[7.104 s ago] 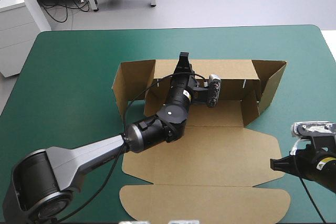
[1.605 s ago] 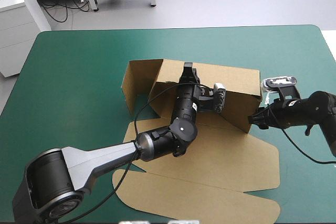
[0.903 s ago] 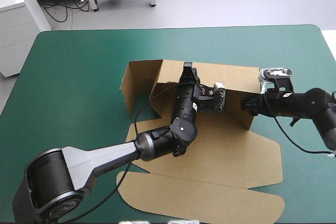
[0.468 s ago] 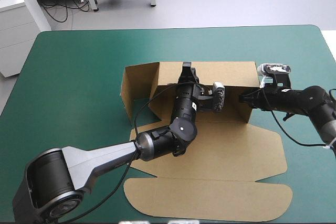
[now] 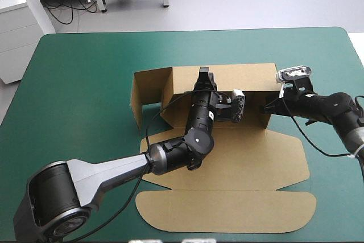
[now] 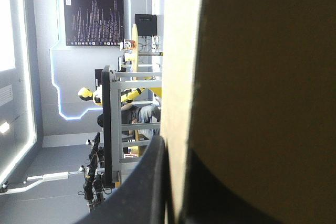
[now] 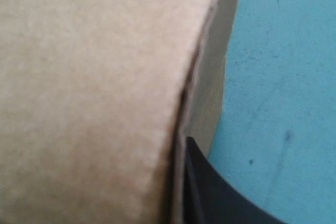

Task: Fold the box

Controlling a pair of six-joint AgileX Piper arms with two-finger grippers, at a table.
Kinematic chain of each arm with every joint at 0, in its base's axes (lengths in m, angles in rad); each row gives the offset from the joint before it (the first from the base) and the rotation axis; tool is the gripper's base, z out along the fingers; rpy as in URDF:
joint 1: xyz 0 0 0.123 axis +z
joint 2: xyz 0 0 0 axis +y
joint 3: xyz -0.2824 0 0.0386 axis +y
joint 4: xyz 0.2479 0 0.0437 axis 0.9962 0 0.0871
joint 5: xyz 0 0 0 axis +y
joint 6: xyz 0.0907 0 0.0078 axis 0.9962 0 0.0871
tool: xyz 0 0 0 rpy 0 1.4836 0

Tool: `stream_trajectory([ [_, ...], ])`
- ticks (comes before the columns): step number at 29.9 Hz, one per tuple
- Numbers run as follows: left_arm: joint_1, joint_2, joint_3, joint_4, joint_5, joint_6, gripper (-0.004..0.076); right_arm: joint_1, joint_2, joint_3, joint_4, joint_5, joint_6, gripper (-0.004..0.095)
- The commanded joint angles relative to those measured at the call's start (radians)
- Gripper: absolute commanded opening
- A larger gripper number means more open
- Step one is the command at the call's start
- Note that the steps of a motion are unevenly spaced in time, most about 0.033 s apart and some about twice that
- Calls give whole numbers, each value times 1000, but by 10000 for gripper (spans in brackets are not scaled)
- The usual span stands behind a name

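Standing at the middle of the teal-green bench [image 5: 79, 83], the brown cardboard box [image 5: 227, 157] has its left flap and back wall raised, its lid flat toward the near edge. The left black-finned pincer [image 5: 203, 73] is clamped on the back wall's top edge; the right black-finned pincer [image 5: 266, 108] nips the board at that wall's right end.

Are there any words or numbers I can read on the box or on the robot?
Nothing here can be read.
box: plain brown board, no print showing in any view.
small pale sticker on the left arm: too small to read.
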Motion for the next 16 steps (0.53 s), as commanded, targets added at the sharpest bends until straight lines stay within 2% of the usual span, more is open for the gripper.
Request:
stream_trajectory([
  [1, -8, -45, -28, 33, -40, -26, -10, 4, -20, -20, 65, 31, -67, -3],
  [6, -8, -45, -28, 33, -68, -26, 3, 4, -20, -20, 61, 22, -77, -3],
  [8, -8, -45, -28, 33, -83, -26, 45, 4, -20, -20, 61, 24, -79, -3],
  [12, -8, -45, -28, 46, -87, -26, 220, 4, -20, -20, 61, 31, -79, -3],
  [14, -8, -45, -28, 63, -105, -26, 347, 4, -20, -20, 61, 31, -79, -3],
  [16, -8, -45, -28, 94, -127, -26, 438, 4, -20, -20, 61, 17, -79, -3],
])
